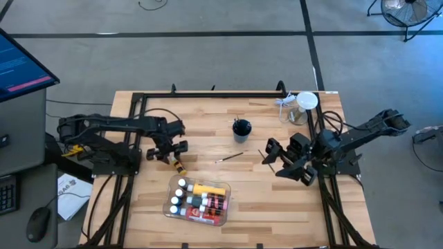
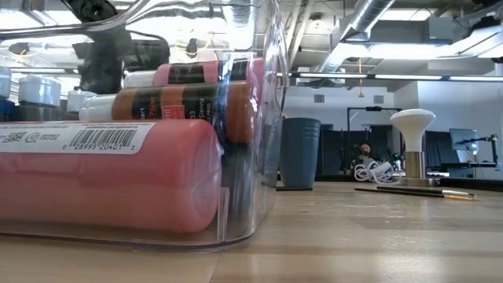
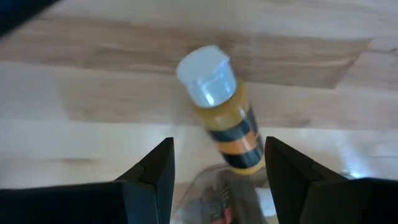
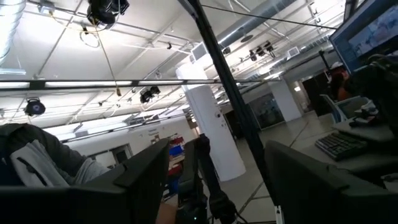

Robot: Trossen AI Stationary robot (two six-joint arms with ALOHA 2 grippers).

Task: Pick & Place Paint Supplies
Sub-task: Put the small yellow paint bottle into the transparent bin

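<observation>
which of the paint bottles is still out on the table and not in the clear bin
The small yellow-orange bottle with a white cap, lying on the wood under the left gripper. The other bottles are all packed in the clear bin.

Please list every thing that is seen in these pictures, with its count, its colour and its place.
Paint bottle: one, orange-yellow, white cap, lying on the table under the left gripper.
Clear bin: one, front centre, full of paint bottles, one of them yellow.
Dark cup: one, table centre.
Brush: two, thin, lying right of the loose bottle.
Lamp: one, white bulb, back right corner.
Left gripper: open over the bottle.
Right gripper: open, raised at the right side.
</observation>
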